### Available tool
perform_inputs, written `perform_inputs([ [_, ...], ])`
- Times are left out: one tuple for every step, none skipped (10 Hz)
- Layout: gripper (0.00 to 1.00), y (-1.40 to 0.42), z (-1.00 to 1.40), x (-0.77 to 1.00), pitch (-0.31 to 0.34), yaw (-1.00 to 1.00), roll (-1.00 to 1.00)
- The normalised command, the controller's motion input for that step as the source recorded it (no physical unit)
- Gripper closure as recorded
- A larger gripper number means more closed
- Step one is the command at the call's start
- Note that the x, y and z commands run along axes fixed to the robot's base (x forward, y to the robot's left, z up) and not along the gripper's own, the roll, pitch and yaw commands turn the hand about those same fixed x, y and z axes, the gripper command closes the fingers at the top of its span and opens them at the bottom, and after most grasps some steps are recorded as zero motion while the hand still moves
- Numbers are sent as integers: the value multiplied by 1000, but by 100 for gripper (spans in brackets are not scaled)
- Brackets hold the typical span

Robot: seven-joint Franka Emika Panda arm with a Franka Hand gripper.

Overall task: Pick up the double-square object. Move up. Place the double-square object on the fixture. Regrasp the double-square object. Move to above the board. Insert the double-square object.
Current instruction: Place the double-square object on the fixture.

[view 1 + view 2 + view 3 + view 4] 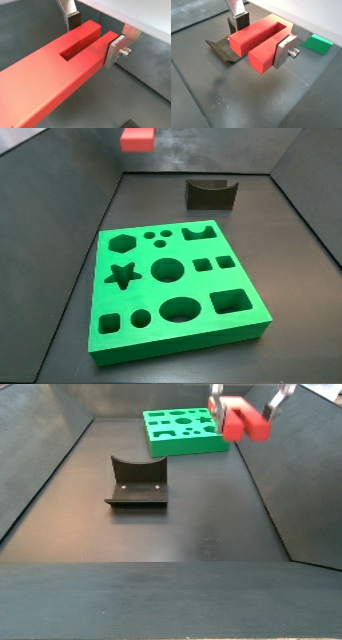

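The red double-square object (245,422) hangs in the air, with my gripper (247,402) shut across its slotted end. In both wrist views one silver finger (117,49) presses the outer prong and the other dark pad (238,23) sits at the opposite side of the block (254,37). The slot (79,46) faces the camera. Off to one side of the block a dark fixture (224,48) stands on the floor; it also shows in both side views (210,194). The green board (174,288) lies flat with its cut-out holes open, and the object (136,138) is high above the floor beyond it.
Dark grey walls (54,444) close in the work floor on the sides. The board's corner (316,43) shows past the gripper in a wrist view. A pale panel (140,12) runs behind the fingers.
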Motion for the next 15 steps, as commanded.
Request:
perform_inputs([
  [100,-558,61,1000,5,-158,46],
  [100,-543,30,1000,26,-141,49],
  [100,-504,30,1000,32,-100,57],
  [100,-436,26,1000,50,-53,50],
  [100,-413,21,1000,67,-25,50],
  [100,-365,20,1000,83,-2,56],
  [100,-341,17,1000,94,7,58],
  [100,-298,15,1000,111,16,68],
  [100,-256,14,1000,124,21,77],
  [100,-210,9,1000,140,26,86],
  [100,-196,10,1000,143,27,93],
  [100,-162,8,1000,147,32,110],
  [100,-134,5,1000,147,33,117],
  [100,-104,3,1000,154,36,122],
  [100,-92,5,1000,159,36,129],
])
